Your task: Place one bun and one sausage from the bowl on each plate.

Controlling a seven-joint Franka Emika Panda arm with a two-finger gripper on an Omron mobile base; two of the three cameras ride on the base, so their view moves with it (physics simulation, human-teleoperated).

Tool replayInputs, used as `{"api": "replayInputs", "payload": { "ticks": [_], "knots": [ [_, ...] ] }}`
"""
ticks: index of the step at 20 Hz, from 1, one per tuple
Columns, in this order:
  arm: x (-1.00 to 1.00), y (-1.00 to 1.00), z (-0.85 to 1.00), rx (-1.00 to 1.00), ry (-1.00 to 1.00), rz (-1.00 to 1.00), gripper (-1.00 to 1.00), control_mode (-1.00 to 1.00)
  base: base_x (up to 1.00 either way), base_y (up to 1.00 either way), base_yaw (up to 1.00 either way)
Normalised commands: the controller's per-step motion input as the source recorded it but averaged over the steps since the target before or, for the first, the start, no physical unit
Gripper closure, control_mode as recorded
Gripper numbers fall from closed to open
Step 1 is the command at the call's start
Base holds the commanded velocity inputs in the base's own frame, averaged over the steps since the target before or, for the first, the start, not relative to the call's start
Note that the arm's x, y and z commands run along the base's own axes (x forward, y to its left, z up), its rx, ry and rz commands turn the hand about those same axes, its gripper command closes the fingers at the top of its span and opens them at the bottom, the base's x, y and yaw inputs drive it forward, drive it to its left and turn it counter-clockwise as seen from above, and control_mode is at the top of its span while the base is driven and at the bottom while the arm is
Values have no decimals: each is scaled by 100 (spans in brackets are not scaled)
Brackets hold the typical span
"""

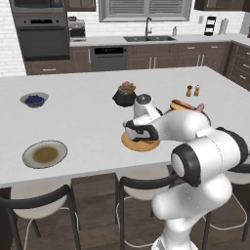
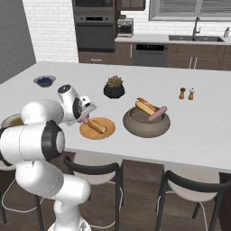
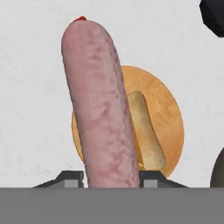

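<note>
The white island counter (image 2: 54,72) carries the stone bowl (image 2: 147,122); left of the bowl sits an orange plate (image 2: 97,128), behind it a plant pot (image 2: 114,87), and to its right, two shakers (image 2: 187,94).

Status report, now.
Tool shut on sausage, over orange plate. Bun already on plate. Nothing in the way.

Glossy white rounded arm (image 1: 195,141), dark joint bands

Pincer (image 3: 111,177) clamped, arm outstretched low
</note>
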Motion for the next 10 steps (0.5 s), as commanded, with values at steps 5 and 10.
{"api": "replayInputs", "payload": {
  "ticks": [5, 10],
  "knots": [
    [0, 0, -57, -11, 16, 0, 100, -100, 0, 0, 0],
    [7, 5, -53, -14, -1, 2, 100, -100, 0, 0, 0]
  ]
}}
